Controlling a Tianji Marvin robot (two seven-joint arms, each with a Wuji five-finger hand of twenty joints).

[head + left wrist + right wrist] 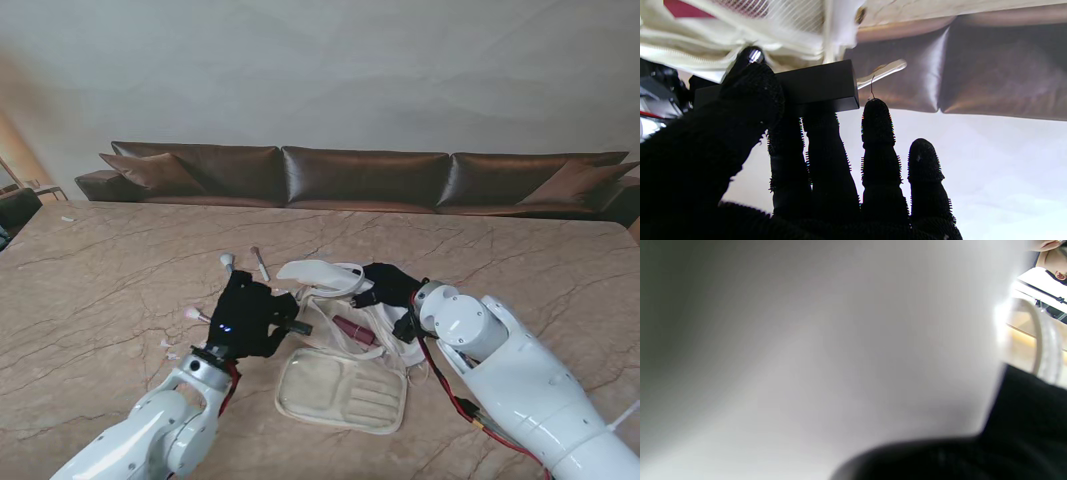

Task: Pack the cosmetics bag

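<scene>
From the stand, the cream cosmetics bag (342, 385) is lying open on the marble table (100, 270), the left hand (245, 315) gripping a black box (298, 327) beside it, the right hand (385, 285) pinching the bag's far flap. The left wrist view is showing fingers (873, 126) clamping the box in front of the mesh lining (773, 13). The right wrist view is showing mostly blur.

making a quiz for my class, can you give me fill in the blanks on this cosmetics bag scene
1. The left robot hand holds a small ____ box.
2. The bag lies ____ on the table.
3. The right robot hand grips the bag's ____ edge.
4. A ____ tube lies inside the bag.

Missing words: black; open; far; dark red
</scene>
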